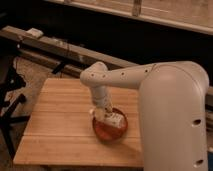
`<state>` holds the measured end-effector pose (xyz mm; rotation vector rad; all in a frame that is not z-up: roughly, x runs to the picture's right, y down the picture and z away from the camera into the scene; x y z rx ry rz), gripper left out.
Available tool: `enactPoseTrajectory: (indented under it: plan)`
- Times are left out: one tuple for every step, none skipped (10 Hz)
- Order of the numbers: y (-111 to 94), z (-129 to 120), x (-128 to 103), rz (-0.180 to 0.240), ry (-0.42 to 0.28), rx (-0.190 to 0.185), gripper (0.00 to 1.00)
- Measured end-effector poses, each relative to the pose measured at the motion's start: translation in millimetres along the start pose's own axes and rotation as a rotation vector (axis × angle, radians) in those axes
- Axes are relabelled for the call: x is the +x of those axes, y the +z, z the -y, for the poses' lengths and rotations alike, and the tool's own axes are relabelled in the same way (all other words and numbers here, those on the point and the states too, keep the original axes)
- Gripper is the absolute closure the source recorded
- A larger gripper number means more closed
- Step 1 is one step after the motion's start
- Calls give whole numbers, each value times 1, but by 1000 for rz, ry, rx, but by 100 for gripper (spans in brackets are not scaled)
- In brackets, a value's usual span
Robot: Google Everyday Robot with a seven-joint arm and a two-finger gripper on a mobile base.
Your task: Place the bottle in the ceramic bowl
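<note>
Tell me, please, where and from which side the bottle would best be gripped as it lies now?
Probably across its white body, from above. The bottle lies on its side in the ceramic bowl, whose rim blocks a sideways approach. The gripper is right at its left end, over the bowl.
</note>
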<state>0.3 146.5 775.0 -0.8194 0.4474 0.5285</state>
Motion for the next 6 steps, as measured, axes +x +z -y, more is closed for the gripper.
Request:
enactPoseTrajectory:
  plan:
    - [0, 0, 0, 0, 0, 0, 20]
    - [0, 1, 1, 0, 3, -1, 20]
    - [1, 1, 2, -1, 4, -1, 20]
    - [1, 1, 1, -1, 4, -1, 20]
    - [0, 0, 0, -1, 1, -1, 20]
    - [0, 0, 0, -1, 1, -1, 20]
